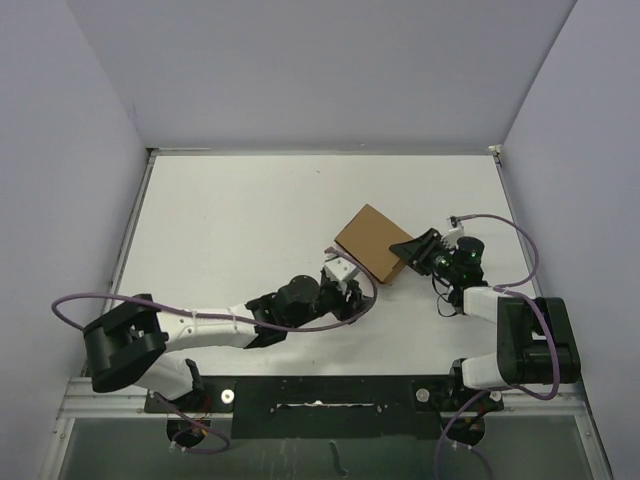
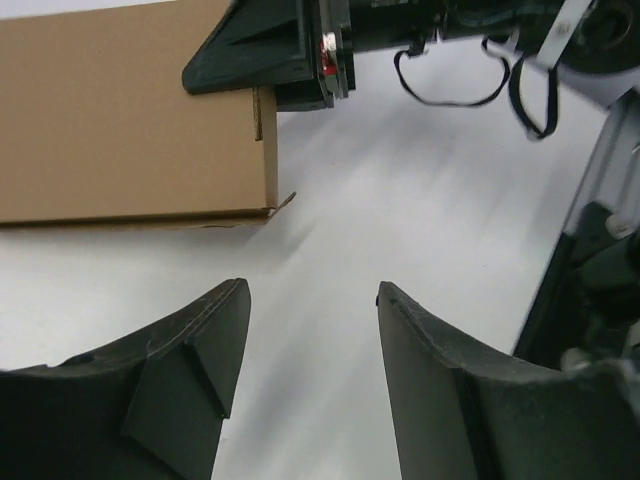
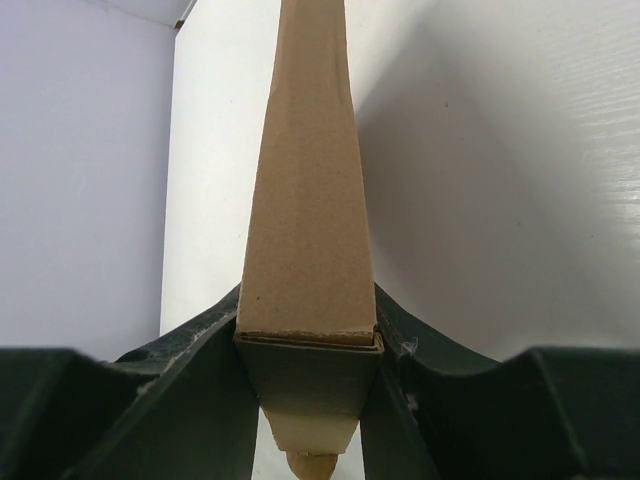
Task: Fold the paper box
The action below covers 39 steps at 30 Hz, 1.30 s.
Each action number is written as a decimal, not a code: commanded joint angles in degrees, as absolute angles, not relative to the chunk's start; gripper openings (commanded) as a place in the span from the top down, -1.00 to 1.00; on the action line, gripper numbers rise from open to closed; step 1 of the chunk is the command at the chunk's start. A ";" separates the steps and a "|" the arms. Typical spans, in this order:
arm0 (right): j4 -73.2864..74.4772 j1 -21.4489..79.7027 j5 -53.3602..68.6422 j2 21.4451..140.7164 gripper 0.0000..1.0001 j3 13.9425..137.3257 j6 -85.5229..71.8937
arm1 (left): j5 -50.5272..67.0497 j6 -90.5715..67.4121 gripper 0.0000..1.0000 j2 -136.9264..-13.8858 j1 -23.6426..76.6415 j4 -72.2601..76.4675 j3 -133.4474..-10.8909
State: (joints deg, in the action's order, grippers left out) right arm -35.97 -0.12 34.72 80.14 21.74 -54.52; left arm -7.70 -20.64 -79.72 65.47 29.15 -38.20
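Note:
The paper box (image 1: pixel 372 241) is a flat, closed brown cardboard mailer held up over the white table right of centre. My right gripper (image 1: pixel 412 250) is shut on its right edge; in the right wrist view the box's narrow side (image 3: pixel 306 200) runs away between both fingers, which press its two faces. My left gripper (image 1: pixel 345 284) is open and empty just below the box's near corner. In the left wrist view its fingers (image 2: pixel 200 360) stand apart over bare table, with the box (image 2: pixel 120 110) ahead at upper left and the right gripper (image 2: pixel 270 55) clamped on it.
The white table (image 1: pixel 230 230) is bounded by grey-lilac walls at the back and both sides. A purple cable loops from each arm. The black base rail (image 1: pixel 320 395) runs along the near edge.

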 commanded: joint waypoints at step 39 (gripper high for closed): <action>-36.24 1.74 33.75 80.73 0.57 23.30 -52.99 | 0.11 25.12 0.53 -109.12 65.06 58.74 -46.04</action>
State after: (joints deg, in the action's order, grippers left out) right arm -35.92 1.23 34.02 80.16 21.85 -54.33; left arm -1.61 25.93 -107.28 65.60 56.36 -42.85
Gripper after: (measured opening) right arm 0.354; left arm 0.249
